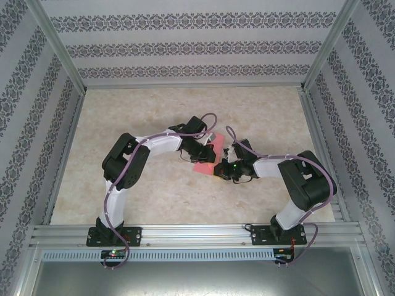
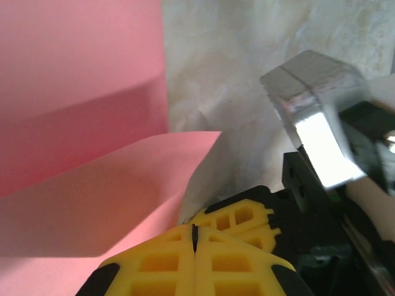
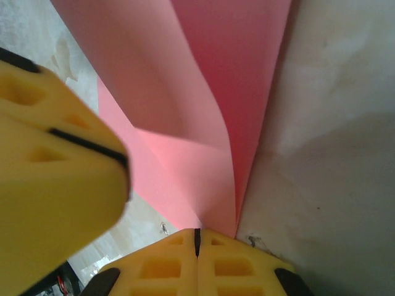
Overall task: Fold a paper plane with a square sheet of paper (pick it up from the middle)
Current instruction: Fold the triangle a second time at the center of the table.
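Striped, flower-patterned wallpaper [image 1: 185, 49] rings a beige marbled tabletop [image 1: 154, 197]. At its centre lies the thin pink-red square sheet of paper [image 1: 203, 165], partly folded, with a raised flap and a soft crease in the left wrist view [image 2: 80, 185]. It sits between the two pincers. The left gripper [image 2: 194, 229] has its yellow fingers pressed together over the sheet. The right gripper [image 3: 197, 233] is likewise closed, its tips at the fold's foot; whether paper is pinched cannot be told. Both arms bend at the elbow and reach inward, wrists low.
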